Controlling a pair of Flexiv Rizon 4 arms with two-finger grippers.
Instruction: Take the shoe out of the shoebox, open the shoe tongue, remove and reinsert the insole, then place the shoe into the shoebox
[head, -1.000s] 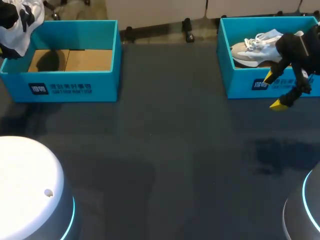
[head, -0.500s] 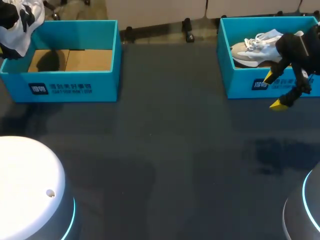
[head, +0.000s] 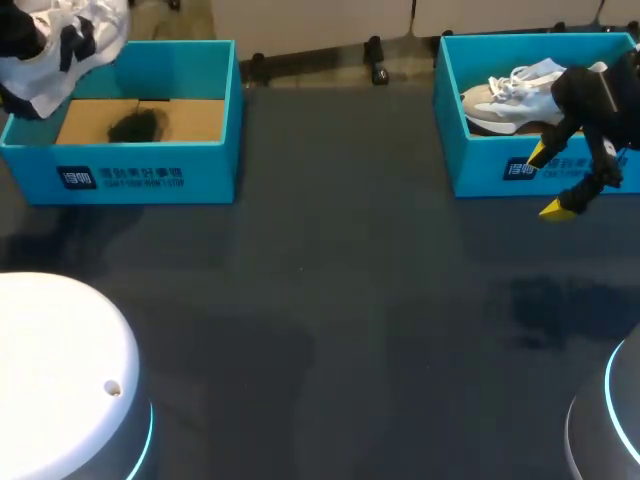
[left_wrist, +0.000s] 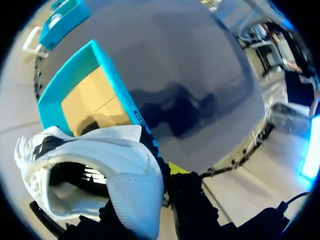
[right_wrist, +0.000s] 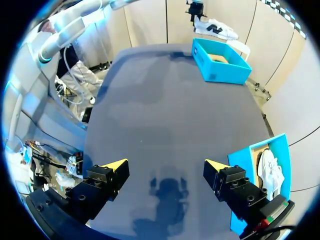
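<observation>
Up in the air over the far left corner of an open teal shoebox (head: 150, 175): a white shoe (head: 70, 45) with black markings, tilted. Well apart to the right, a second teal shoebox (head: 480, 170) with a grey-white laced shoe (head: 510, 95) lying inside.

White shoe (head: 85, 45) with black markings, turquoise shoebox (head: 150, 170), dark grey table (head: 350, 300)

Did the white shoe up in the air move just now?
Yes. The white shoe swung to the right, further in over the empty shoebox, and its shadow slid right inside the box too.
</observation>
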